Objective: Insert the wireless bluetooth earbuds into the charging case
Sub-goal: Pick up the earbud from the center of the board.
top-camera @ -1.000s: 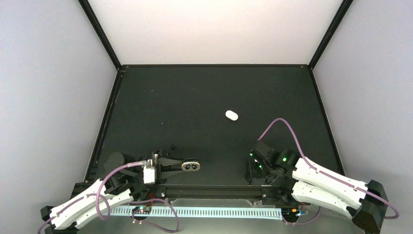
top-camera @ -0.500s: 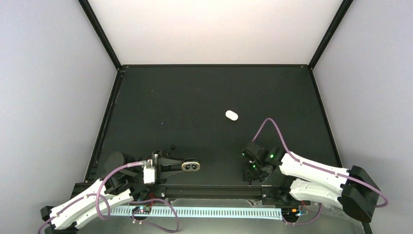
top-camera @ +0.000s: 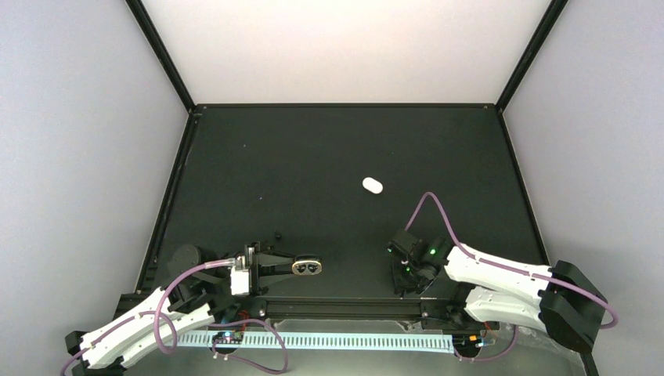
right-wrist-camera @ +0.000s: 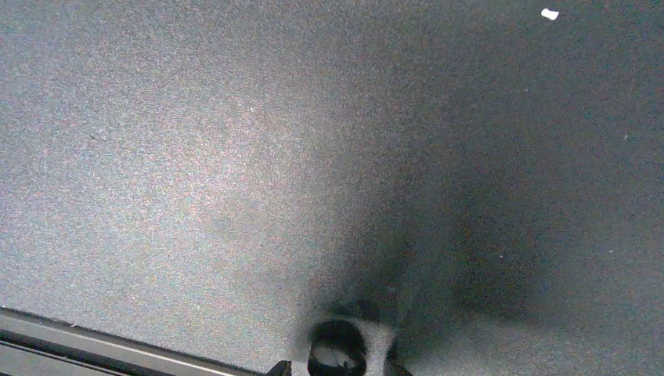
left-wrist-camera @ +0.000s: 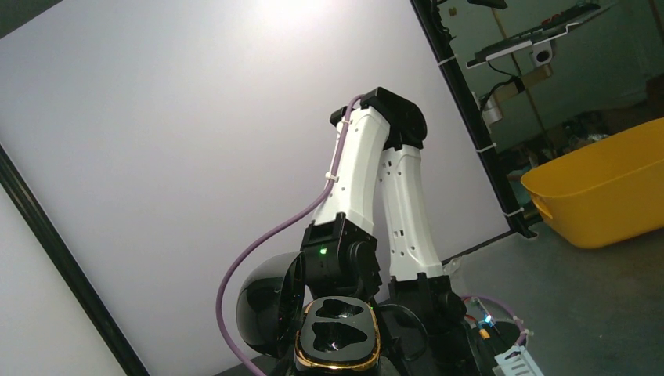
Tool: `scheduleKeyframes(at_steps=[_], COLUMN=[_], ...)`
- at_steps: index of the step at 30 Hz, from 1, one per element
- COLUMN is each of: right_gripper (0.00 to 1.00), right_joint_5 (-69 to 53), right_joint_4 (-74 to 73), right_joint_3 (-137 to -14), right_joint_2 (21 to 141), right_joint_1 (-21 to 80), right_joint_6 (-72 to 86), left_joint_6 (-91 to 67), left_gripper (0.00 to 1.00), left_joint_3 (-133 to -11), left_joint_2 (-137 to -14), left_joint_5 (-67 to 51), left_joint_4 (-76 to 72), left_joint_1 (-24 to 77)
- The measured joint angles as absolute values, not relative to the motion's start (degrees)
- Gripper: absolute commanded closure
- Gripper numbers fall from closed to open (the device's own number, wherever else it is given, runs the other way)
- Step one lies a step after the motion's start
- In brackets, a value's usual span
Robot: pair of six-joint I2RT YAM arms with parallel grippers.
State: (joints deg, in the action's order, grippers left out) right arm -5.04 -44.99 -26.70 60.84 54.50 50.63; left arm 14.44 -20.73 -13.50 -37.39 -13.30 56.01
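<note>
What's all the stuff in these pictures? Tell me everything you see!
charging case: one, dark face with two sockets and a gold-looking rim, held at the left claw's tip near the table's front edge
white oval thing: one, white, lying alone on the table, a bit right of the middle
dark round bit: one, black, on the table at the right claw's tips; maybe an earbud, too blurry to tell
table: one, black
yellow tub: one, yellow, outside the booth
arms: two, white and black, at the front edge
left claw: shut on the case
right claw: pointing down at the table
</note>
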Motion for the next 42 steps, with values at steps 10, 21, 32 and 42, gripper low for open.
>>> scheduleKeyframes(at_steps=[10, 21, 32, 42], right_gripper=[0.75, 0.84, 0.88, 0.89], right_joint_5=[-4.9, -4.7, -3.3, 3.1], right_joint_4=[-45.1, -45.6, -43.0, -36.3], right_joint_3=[-27.2, -28.5, -31.7, -44.8], right_joint_2=[62.7, 65.5, 70.0, 78.9], right_joint_1=[54.5, 54.3, 54.3, 53.2], right_joint_6=[50.7, 50.3, 47.9, 40.3], left_joint_6=[14.5, 14.5, 14.5, 14.9], left_gripper=[0.98, 0.98, 0.98, 0.98], left_joint_3=[-20.7, -20.7, -20.7, -20.7], left_joint_2=[-13.5, -13.5, -13.5, -13.5], left_joint_5=[-37.7, -37.7, -37.7, -37.5], left_joint_4=[-13.3, -13.3, -12.8, -12.3], left_joint_1=[56.0, 56.0, 56.0, 56.0])
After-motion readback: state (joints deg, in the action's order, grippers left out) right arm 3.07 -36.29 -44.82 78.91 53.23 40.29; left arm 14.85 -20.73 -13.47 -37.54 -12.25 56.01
